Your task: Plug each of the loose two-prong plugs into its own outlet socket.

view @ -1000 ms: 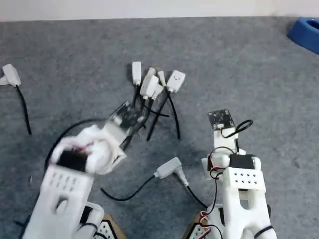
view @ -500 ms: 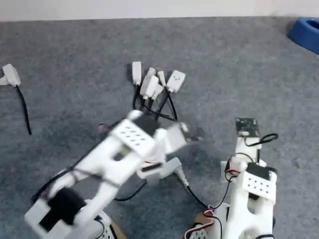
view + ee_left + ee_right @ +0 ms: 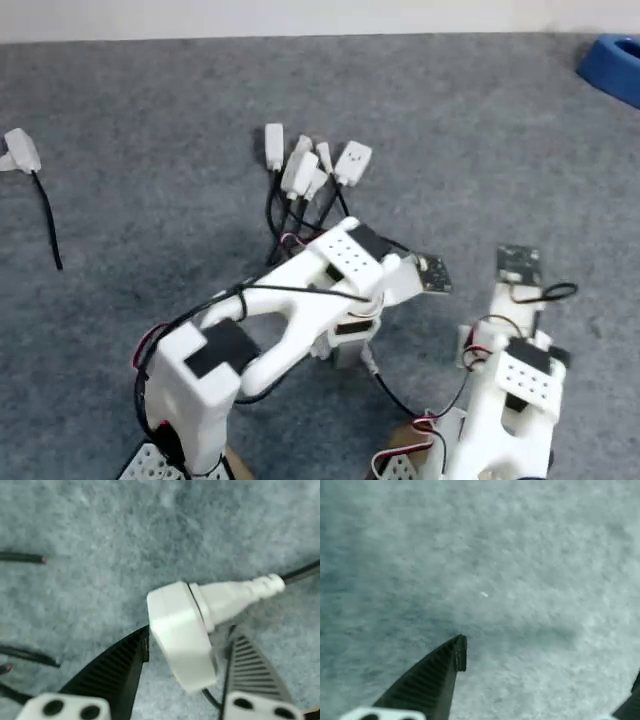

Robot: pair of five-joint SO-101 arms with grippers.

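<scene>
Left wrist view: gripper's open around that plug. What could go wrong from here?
1. The plug lies skewed inside the left gripper, nearer one side; closing may catch a corner and twist it out.
2. Its cable leaves close by the far finger and could get pinched.
3. High view: the cluster of plugs and cables looks tangled; a snag there is possible.

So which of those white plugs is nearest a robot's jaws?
The lone plug lying between the left arm's open jaws, unlike the bunch farther back and the stray one far off to one side.
</scene>
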